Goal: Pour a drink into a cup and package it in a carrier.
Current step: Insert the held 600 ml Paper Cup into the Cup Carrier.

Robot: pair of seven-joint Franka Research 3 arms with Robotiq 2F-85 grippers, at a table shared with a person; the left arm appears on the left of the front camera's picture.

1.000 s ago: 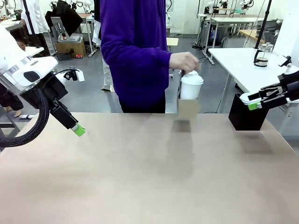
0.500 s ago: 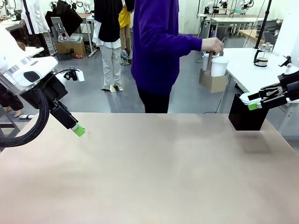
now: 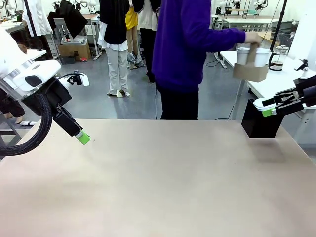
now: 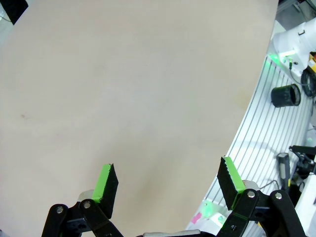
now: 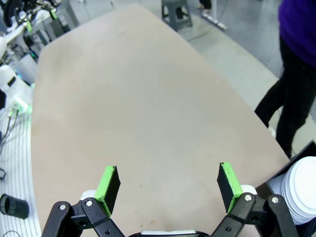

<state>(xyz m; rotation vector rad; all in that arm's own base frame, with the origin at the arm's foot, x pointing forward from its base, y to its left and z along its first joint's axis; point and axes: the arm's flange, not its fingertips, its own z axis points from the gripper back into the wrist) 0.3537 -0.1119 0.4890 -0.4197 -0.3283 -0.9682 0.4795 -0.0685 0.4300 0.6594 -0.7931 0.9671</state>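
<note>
Near the camera, the left hand (image 4: 165,182) hangs over the bare beige tabletop (image 3: 163,177), jaws wide apart and empty. The right hand (image 5: 168,185) is likewise spread and empty, beside a black box (image 3: 260,126). Well beyond both, a person's hand (image 3: 253,38) carries the brown cardboard carrier (image 3: 250,71) holding two white lidded paper cups (image 3: 261,57). It is probably light, crushable and spill-prone; best held by its handle tab.

Cups (image 3: 261,56) in carrier (image 3: 250,72), behind table (image 3: 163,182).
</note>
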